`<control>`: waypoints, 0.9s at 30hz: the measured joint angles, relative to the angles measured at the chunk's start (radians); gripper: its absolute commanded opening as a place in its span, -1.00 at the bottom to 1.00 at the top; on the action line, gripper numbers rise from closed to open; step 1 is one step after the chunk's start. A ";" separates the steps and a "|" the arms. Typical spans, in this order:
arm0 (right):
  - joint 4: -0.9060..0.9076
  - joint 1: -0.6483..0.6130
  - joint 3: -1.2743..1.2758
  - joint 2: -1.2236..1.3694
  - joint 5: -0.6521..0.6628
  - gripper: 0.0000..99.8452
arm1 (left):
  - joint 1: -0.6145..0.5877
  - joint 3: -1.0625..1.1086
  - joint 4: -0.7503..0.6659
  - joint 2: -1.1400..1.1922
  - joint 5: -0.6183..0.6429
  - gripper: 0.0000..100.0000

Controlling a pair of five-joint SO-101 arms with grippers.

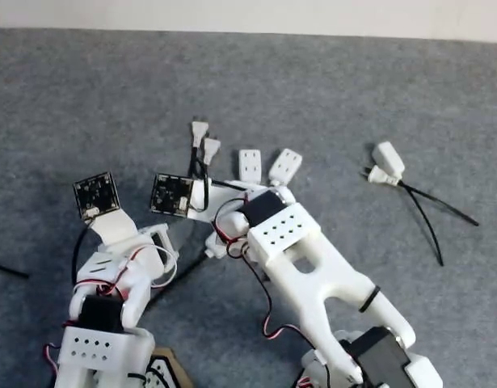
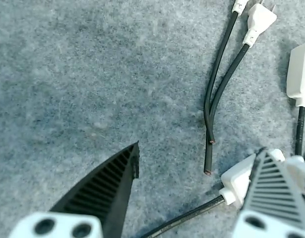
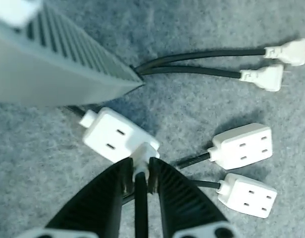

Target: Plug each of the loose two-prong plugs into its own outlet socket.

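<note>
The pinch is made plain by the right wrist view. There the right gripper (image 3: 140, 161) is seen with its two black fingers pressed onto the neck of a white two-prong plug (image 3: 144, 150). The plug is held against the edge of a white rectangular socket block (image 3: 111, 136). Whether the prongs are seated cannot be told. Just beside that block, a pale ribbed finger (image 3: 53, 54) of the other arm is shown.

In the left wrist view the left gripper (image 2: 199, 148) is found spread wide and holding nothing. Its black finger (image 2: 110, 186) is set well apart from its pale one, which lies just beside the same socket block.

Two loose white plugs on black cords (image 3: 264, 77) are laid side by side on the grey carpet-like table covering (image 1: 86, 89), near two free white sockets (image 3: 241, 145).

The wider layout is supplied by the high view. The loose plugs and free sockets are seen just beyond the right arm (image 1: 301, 250). A further white plug (image 1: 379, 175), with black cords trailing from it, is seen lying against another white block, well apart to one side.
</note>
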 measured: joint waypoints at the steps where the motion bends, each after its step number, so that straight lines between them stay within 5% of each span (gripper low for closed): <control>1: -0.003 0.000 0.000 0.002 0.000 -0.99 | 0.000 0.000 0.000 0.000 0.000 -0.29; 27: -0.180 0.061 0.181 -0.011 -0.003 -0.99 | 0.000 0.000 0.000 0.000 0.000 -0.29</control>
